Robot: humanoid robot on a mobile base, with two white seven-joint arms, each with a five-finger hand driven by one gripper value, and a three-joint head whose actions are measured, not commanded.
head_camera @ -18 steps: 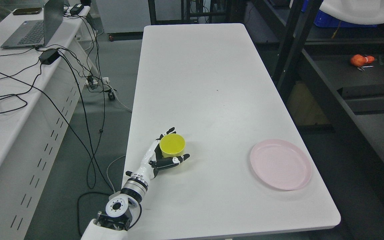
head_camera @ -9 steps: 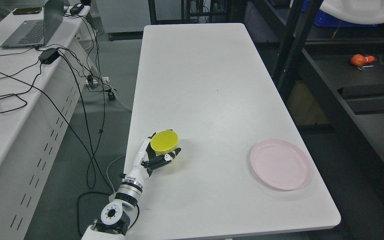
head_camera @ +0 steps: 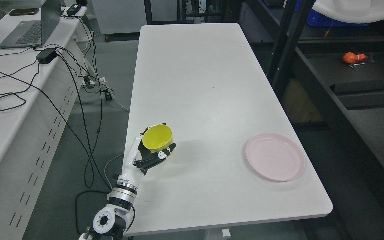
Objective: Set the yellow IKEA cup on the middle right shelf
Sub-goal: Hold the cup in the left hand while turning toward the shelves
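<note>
The yellow cup is held in my left hand, open mouth tilted up, lifted above the near left part of the white table. My fingers are curled around its side. My left arm comes up from the lower left edge. The dark shelf unit stands to the right of the table. My right hand is out of view.
A pink plate lies on the table's near right. An orange object lies on a shelf at the right. A black shelf post stands by the table's right edge. A side desk with a laptop and cables is at left.
My left hand closed on the yellow cup, lifted it off the table and drew it left. The camera has shifted slightly.
</note>
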